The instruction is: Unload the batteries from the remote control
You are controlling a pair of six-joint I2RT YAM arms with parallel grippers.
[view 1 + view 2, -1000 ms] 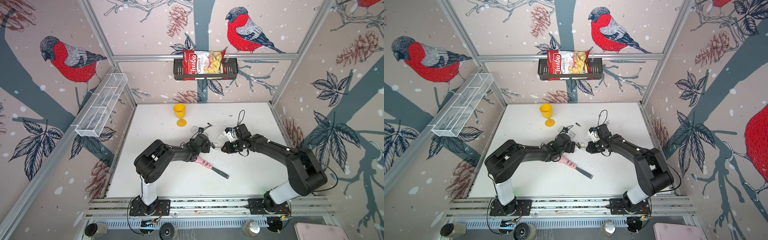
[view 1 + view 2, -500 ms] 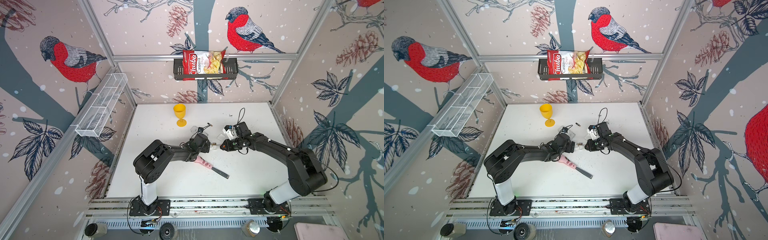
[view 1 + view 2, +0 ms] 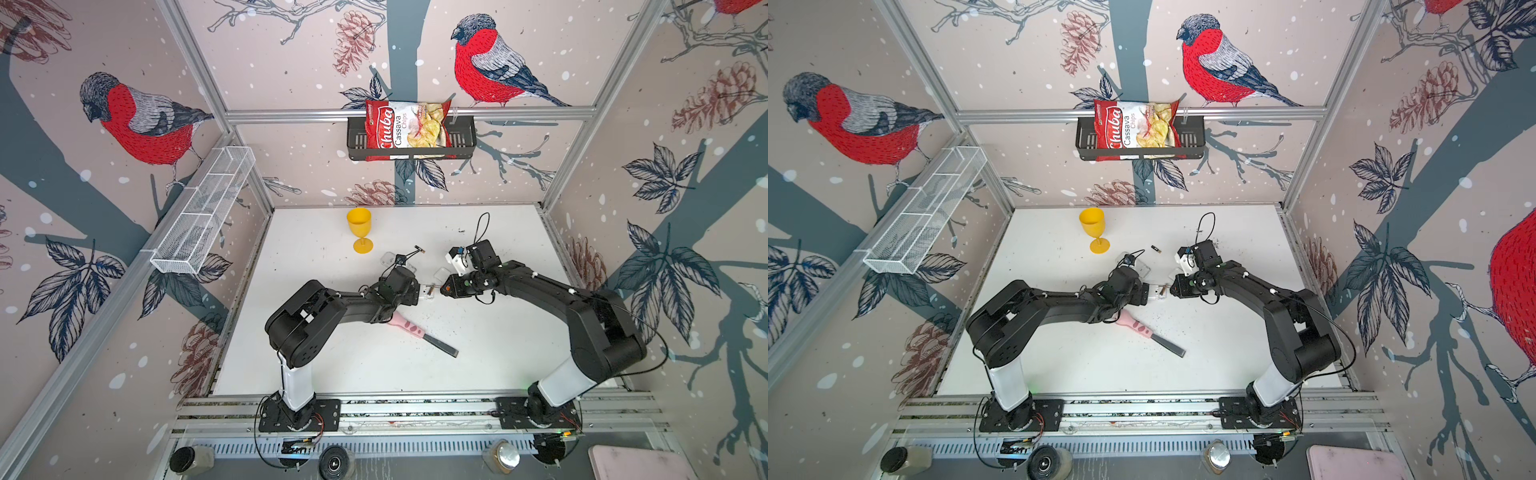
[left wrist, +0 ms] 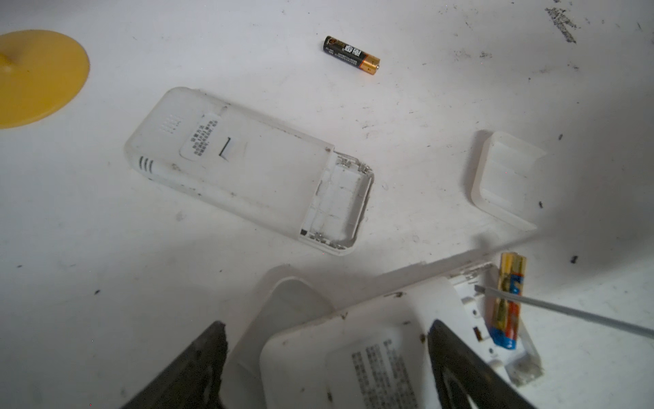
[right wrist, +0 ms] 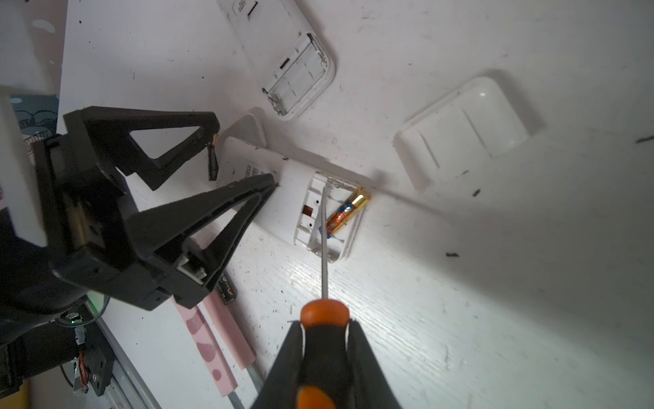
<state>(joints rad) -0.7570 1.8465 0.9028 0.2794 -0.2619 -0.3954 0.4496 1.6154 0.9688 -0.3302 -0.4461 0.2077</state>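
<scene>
My left gripper (image 4: 325, 354) (image 5: 240, 170) is shut on the white remote control (image 4: 354, 350) (image 3: 427, 291), one finger on each side. The battery bay at its free end is uncovered and holds one battery (image 4: 508, 301) (image 5: 345, 212), gold, blue and orange. My right gripper (image 5: 325, 327) (image 3: 444, 289) is shut on the orange-and-black screwdriver (image 5: 323, 313). The screwdriver's metal tip rests in the bay beside that battery. A loose black battery (image 4: 351, 55) (image 3: 1156, 249) with a gold end lies on the table farther back. Another black battery (image 5: 226, 288) lies under my left gripper.
A second white remote (image 4: 247, 166) lies back-up with an empty bay, and a loose white cover (image 4: 506, 177) sits next to it. A yellow goblet (image 3: 360, 228) stands behind. A pink-handled tool (image 3: 409, 328) lies under my left arm. A chip bag (image 3: 405, 124) hangs in the wall basket.
My right gripper has shifted slightly toward the held remote, bringing the screwdriver tip with it. The left gripper and remote have stayed put.
</scene>
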